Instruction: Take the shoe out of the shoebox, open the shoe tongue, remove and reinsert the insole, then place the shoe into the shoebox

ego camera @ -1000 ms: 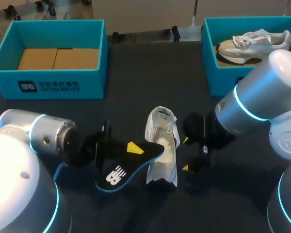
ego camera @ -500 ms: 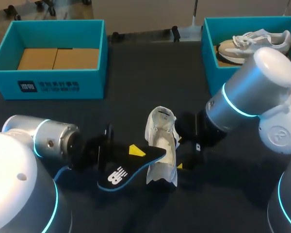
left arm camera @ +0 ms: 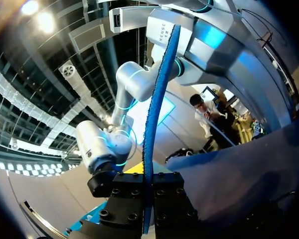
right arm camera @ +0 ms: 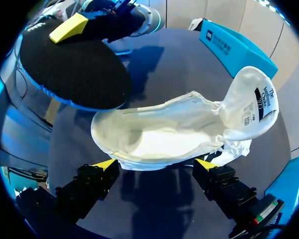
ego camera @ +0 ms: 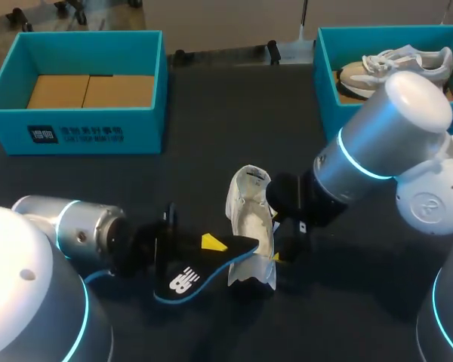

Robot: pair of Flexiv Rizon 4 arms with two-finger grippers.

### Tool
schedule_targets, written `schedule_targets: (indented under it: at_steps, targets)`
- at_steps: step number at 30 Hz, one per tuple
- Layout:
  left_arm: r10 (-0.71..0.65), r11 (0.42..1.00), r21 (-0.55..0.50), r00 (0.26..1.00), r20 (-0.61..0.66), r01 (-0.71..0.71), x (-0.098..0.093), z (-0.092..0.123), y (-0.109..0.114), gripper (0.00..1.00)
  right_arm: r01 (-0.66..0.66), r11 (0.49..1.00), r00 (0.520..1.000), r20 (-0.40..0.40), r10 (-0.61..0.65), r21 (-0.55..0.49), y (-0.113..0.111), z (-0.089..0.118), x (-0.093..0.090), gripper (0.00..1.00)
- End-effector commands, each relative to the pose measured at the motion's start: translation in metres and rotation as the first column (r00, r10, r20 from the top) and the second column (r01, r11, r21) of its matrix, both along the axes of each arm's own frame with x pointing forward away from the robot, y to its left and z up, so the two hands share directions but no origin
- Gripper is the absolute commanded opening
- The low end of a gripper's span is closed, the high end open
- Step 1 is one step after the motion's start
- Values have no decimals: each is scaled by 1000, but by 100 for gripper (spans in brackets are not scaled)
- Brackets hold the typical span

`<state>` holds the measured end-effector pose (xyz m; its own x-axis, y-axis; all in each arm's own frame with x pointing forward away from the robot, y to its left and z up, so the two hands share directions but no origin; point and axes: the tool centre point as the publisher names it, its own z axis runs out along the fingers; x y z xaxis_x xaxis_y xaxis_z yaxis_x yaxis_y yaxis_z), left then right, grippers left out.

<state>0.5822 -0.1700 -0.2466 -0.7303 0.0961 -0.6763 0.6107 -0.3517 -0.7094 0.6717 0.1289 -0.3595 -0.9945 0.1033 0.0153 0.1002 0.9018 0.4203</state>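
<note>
The white sneaker (right arm camera: 174, 129) sits on the dark bench (ego camera: 211, 113) with its tongue folded back, just ahead of the right end effector (right arm camera: 155, 164), whose fingers are spread wide along its near side. Beyond it, the left end effector (left arm camera: 148, 199) pinches the blue-rimmed black insole (right arm camera: 72, 69), whose free end reaches the sneaker.

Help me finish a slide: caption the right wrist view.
Right end effector open alongside the white shoe, tongue raised, with the black insole held beside it by the left end effector.
</note>
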Motion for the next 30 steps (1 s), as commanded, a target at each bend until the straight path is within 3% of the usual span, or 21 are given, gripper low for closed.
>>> schedule_targets:
  at_steps: [1,30]
  targets:
    - [13,1000,10,1000,-1,-13,0,-2,-8,0,5,1000,1000,-2,-5,-6,4,-3,0,100]
    - [85,996,41,996,-4,-85,15,-19,-27,0,7,999,1000,-3,-7,-44,5,4,-6,100]
